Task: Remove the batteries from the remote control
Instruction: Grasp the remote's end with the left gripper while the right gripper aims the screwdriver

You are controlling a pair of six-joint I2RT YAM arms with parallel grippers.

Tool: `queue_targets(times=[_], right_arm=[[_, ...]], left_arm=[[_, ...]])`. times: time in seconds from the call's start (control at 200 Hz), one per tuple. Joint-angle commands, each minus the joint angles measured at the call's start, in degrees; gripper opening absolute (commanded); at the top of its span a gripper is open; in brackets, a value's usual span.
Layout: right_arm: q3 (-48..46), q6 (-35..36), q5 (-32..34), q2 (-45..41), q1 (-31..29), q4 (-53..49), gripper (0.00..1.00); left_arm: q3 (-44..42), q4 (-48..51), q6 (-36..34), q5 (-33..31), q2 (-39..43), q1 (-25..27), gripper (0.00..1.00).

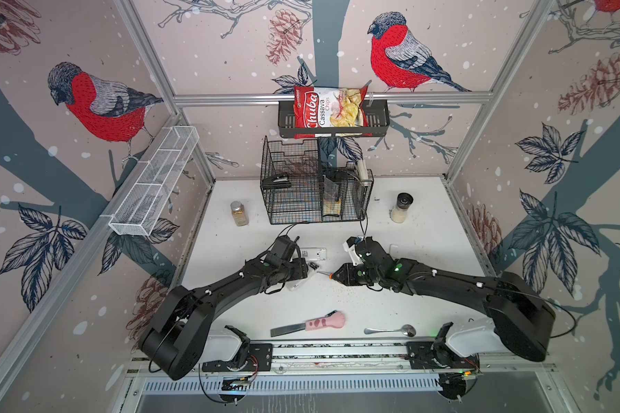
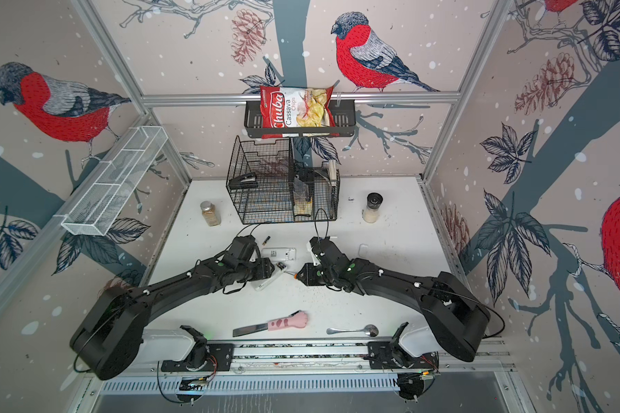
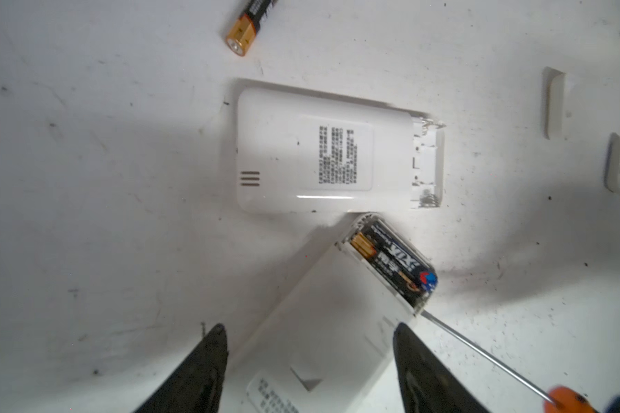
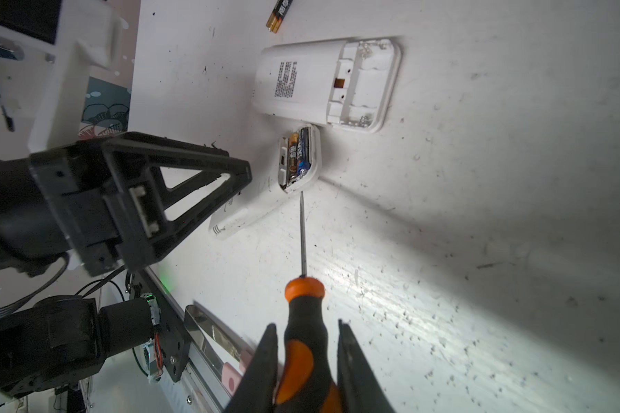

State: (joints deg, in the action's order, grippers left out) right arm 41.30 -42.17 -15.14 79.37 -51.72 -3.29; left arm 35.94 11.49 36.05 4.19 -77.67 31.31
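batteries (image 3: 394,266) cylindrical, glossy black, nested in white plastic remote (image 3: 323,321).

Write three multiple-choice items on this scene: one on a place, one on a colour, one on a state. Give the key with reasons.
1. Where does the loose battery lie?
A. On the table, beside the emptied remote
B. Inside that remote
C. On the floor

2. What colours has the handle of the screwdriver?
A. Pink
B. Orange and black
C. Blue

3. How is the right gripper?
A. Open and empty
B. Shut on a battery
C. Shut on the screwdriver

Key: 1 A, it lies bare on the white surface near that remote; 2 B, the right wrist view shows both colours; 3 C, it clamps the handle.
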Motion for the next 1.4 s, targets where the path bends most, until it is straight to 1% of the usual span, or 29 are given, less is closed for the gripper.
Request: queue_targets(times=[0.0, 0.12, 0.22, 0.45, 0.5, 0.625, 0.846, 1.126, 1.281, 1.331, 1.396], right_arm=[[-0.4, 0.0, 1.4, -1.7, 0.0, -1.8, 0.0], [-1.1, -0.3, 1.9, -3.1, 0.3, -2.2, 0.0], [-1.3, -0.4, 2.1, -3.5, 0.3, -2.4, 0.0], [-1.8, -0.5, 3.6, -5.8, 0.9, -4.3, 0.0], [-1.9, -0.5, 3.9, -6.2, 1.2, -4.7, 0.0], [-2.0, -0.5, 4.6, -7.3, 1.6, -5.4, 0.0], [-2.2, -0.3, 4.7, -7.3, 1.8, -5.6, 0.0], [-2.9, -0.8, 4.8, -7.3, 2.0, -5.1, 0.0], [-2.7, -0.8, 4.9, -7.3, 2.0, -4.8, 0.0], [-2.6, -0.7, 4.8, -7.3, 2.0, -4.8, 0.0], [-2.5, -0.7, 4.8, -7.4, 2.0, -4.8, 0.0]], left_arm=[[1.0, 1.7, -2.5, -1.4, -1.3, 0.4, 0.73], [1.4, 2.4, -3.5, -2.1, -2.6, 0.6, 0.73], [1.4, 2.1, -4.2, -1.0, -3.2, 1.0, 0.73], [2.6, 4.8, -7.5, -1.5, -5.6, 3.5, 0.72], [2.6, 4.5, -7.6, -1.0, -6.3, 4.8, 0.72], [3.3, 5.9, -6.7, -2.1, -7.9, 8.6, 0.72], [2.8, 7.9, -5.0, -3.2, -8.2, 12.9, 0.72], [1.2, 12.2, -2.0, -5.0, -6.2, 15.1, 0.73], [0.0, 13.7, -1.1, -5.9, -5.7, 15.4, 0.68], [-0.3, 13.8, -1.0, -5.9, -5.4, 15.6, 0.64], [-0.5, 13.5, -1.2, -5.9, -4.7, 15.9, 0.55]])
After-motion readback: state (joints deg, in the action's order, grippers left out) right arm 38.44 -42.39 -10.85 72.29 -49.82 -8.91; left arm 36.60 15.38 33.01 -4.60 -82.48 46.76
